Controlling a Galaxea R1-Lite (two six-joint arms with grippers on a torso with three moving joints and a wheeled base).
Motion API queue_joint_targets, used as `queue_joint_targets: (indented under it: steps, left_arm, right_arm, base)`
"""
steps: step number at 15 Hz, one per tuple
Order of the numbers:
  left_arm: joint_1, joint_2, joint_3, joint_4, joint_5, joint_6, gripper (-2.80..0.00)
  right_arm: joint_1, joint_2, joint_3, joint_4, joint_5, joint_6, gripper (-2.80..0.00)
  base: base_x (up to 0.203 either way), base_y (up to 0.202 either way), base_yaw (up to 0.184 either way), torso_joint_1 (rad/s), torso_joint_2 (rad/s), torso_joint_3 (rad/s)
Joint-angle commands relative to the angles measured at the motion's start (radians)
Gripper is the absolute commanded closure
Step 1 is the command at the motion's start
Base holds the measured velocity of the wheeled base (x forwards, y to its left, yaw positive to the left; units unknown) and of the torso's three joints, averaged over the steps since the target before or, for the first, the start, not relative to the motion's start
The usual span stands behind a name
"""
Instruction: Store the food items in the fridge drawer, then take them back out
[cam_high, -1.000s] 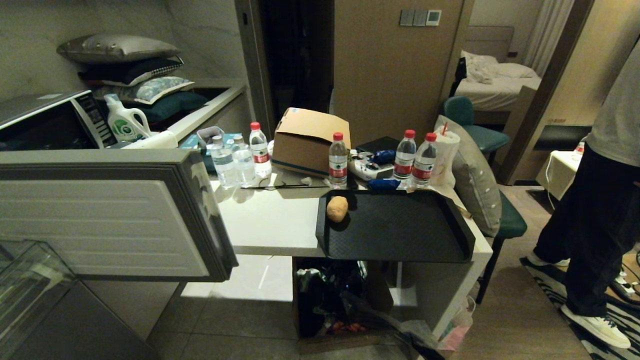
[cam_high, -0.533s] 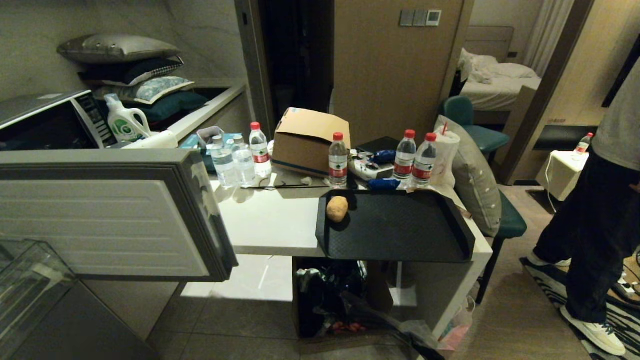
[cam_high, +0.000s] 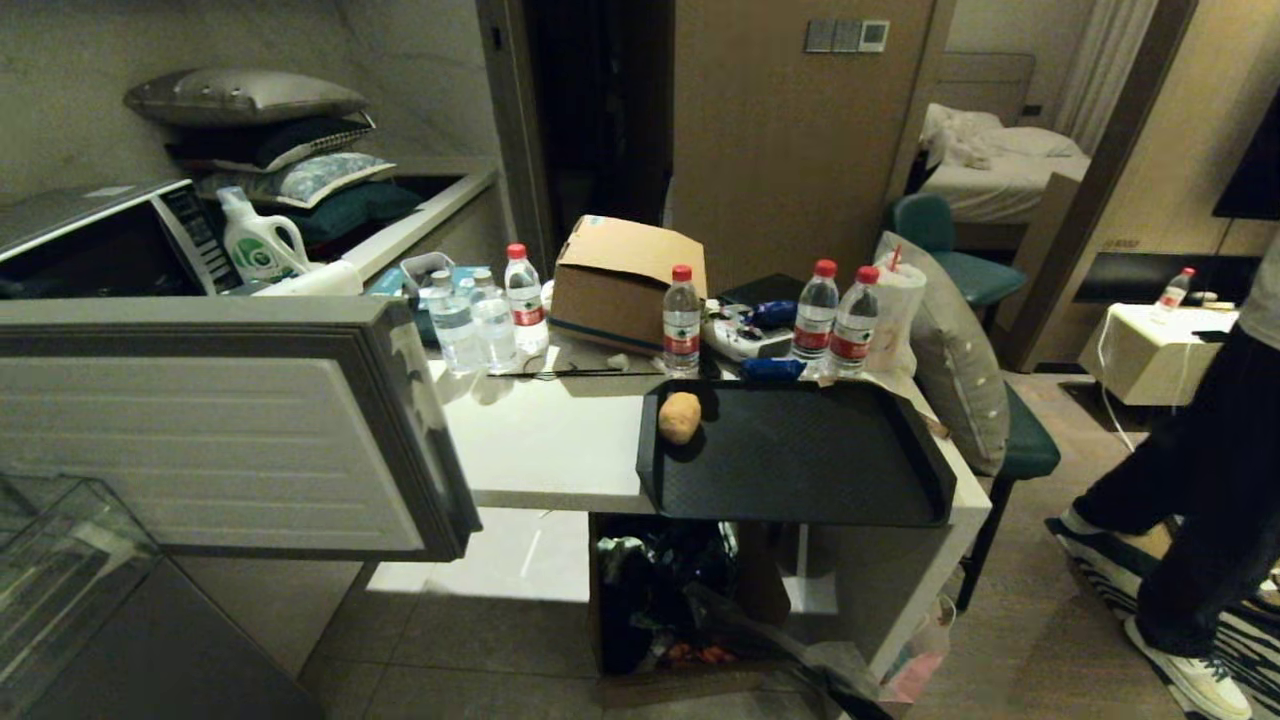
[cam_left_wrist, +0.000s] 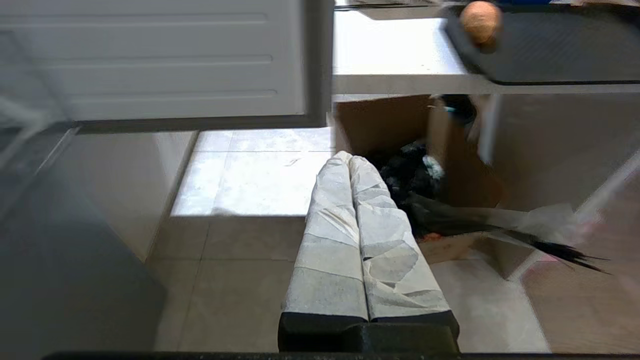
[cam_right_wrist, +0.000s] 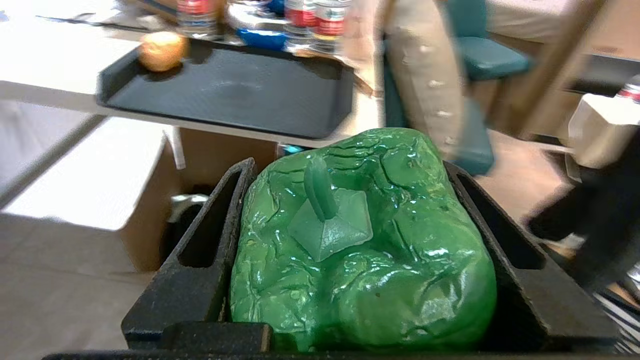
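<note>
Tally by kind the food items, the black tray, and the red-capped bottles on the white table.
potato: 1
bell pepper: 1, gripped in the right hand
black tray: 1
red-capped bottles on the white table: 4
Total: 7

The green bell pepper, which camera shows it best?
The right wrist view: the green bell pepper fills the frame, stem facing the camera, clamped in the right tool. The head view and left wrist view show none of it.

White table (cam_high: 540, 440), black tray (cam_high: 800, 470) set at its front edge, water bottles (cam_high: 681, 320) and cardboard box (cam_high: 625, 282) kept behind
</note>
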Motion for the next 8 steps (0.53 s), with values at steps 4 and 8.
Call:
queue_joint_targets:
  steps: [4,8]
  left_arm:
    - [0.000,0.002,0.000,0.000,0.000,-0.001,0.00]
    - [0.000,0.002,0.000,0.002,0.000,-0.001,0.00]
  right_arm:
    - [0.000,0.002,0.030,-0.002,-0.001,0.034,0.00]
    - [0.000,0.002,0.031,-0.003,-0.001,0.041,0.00]
  base:
    - [0.004,-0.007,0.155,0.003,0.00,0.001]
    - [0.002,-0.009,0.176,0.002,0.00,0.002]
